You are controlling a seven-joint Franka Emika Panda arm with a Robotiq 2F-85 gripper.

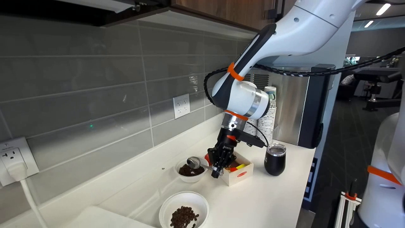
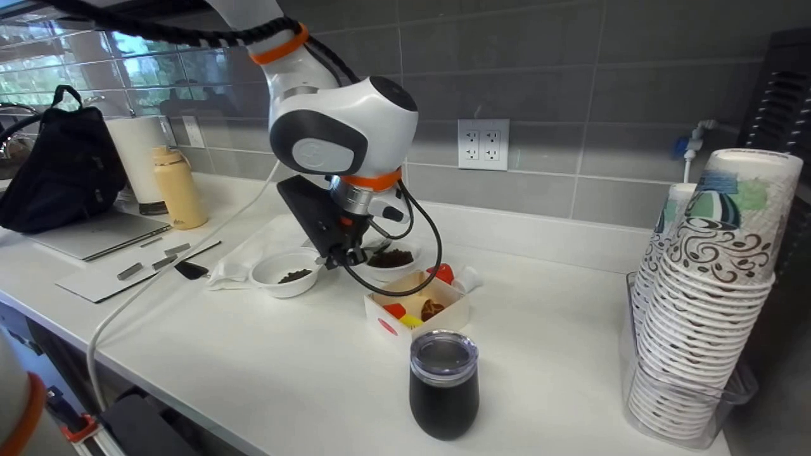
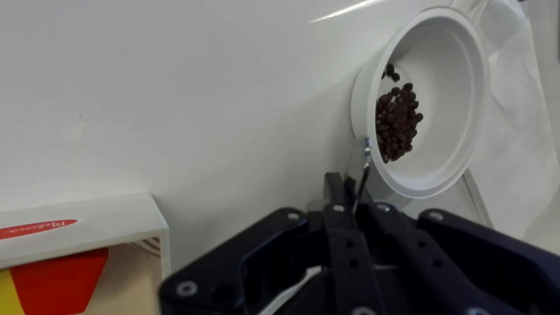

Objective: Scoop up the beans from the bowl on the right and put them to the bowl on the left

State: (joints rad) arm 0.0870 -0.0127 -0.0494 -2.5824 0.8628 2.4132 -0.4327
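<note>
Noting, at the left of the smooth white bench (image 2: 285, 361), a dark navy fabric bag (image 2: 66, 171) just beyond a flat silver laptop (image 2: 104, 237). Passing right to a white paper-towel roll (image 2: 136, 158) and a pale-yellow bottle (image 2: 180, 196), both upright, then to a crumpled white sheet (image 2: 247, 256). Finding next the round, white, plastic-looking left bowl (image 3: 446, 96), holding a small heap of glossy dark-brown beans (image 3: 396, 120) on a partly bare floor. Gripping a shiny metal spoon (image 1: 194, 162) by its handle, pressing the black fingers (image 1: 216, 173) closed on it, pointing them downward near both bowls from a white jointed arm (image 2: 345, 126). Holding the spoon's head over the round white right bowl (image 1: 189, 179) in both exterior views, not being able to tell touching from hovering there. Seeing a wider spread of dark-brown beans (image 1: 188, 171) in that bowl. Spotting, just to the right, a shallow, pale, wood-like box (image 2: 455, 315), holding red and yellow pieces (image 2: 394, 310) and a brown one (image 2: 433, 309), and just beyond it a bright red object (image 2: 441, 273). Noting, nearer than the box, a rounded black tumbler (image 2: 443, 392) with a clear lid, and, well to the right, tall stacks of patterned white paper cups (image 2: 703, 316).
</note>
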